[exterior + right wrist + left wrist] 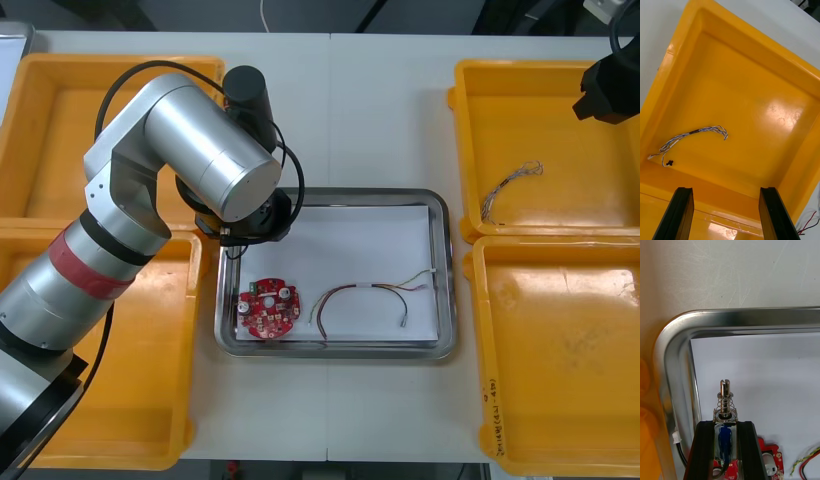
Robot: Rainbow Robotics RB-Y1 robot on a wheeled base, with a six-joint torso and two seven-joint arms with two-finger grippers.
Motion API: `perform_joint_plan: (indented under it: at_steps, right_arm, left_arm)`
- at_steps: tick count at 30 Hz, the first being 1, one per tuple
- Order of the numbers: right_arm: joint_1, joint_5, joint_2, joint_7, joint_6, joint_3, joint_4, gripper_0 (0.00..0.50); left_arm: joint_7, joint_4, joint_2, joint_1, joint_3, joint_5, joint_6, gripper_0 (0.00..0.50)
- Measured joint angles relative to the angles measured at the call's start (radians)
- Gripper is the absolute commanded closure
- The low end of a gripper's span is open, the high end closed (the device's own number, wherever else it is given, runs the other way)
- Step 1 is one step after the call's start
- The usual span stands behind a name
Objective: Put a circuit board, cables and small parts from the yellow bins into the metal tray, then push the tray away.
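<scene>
Four yellow bins (560,400) flank one metal tray (450,300) on the table (380,110). In the tray's near half lie one round red circuit board (268,307) and one red and yellow cable (370,293). Over its far left corner the left tool (725,425) clamps one small metal part (725,399), partly hidden between the fingers (707,450). Farthest, the right tool (726,193), fingers (677,213) apart, hangs over one twisted blue and white cable (696,134) in the far right bin (580,200).

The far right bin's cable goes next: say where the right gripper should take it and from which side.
Take the twisted blue and white cable mid-arc, by its dark band, from straight above, the open right gripper across it: it lies flat on the floor of the yellow bin, its connector end against the walls in the corner. The left gripper holds a small metal part over the metal tray.
</scene>
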State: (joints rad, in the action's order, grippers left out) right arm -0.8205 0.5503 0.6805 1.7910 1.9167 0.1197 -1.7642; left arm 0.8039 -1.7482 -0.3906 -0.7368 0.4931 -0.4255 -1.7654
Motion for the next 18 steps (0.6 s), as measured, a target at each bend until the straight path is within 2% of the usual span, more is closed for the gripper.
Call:
perform_joint_plan:
  at_steps: [4, 10, 18]
  right_arm:
    - [0.0, -0.002, 0.0, -0.005, 0.0, 0.033, 0.035, 0.0]
    - [0.0, -0.039, 0.0, -0.082, 0.0, 0.07, 0.058, 0.0]
    - [0.0, -0.04, -0.004, -0.311, 0.0, 0.073, 0.094, 0.0]
  left_arm:
    - [0.0, 0.018, 0.0, 0.0, 0.015, 0.01, 0.025, 0.496]
    - [0.0, 0.035, 0.0, 0.0, 0.032, 0.012, 0.043, 0.495]
    - [0.0, 0.068, 0.0, 0.0, 0.055, 0.022, 0.072, 0.495]
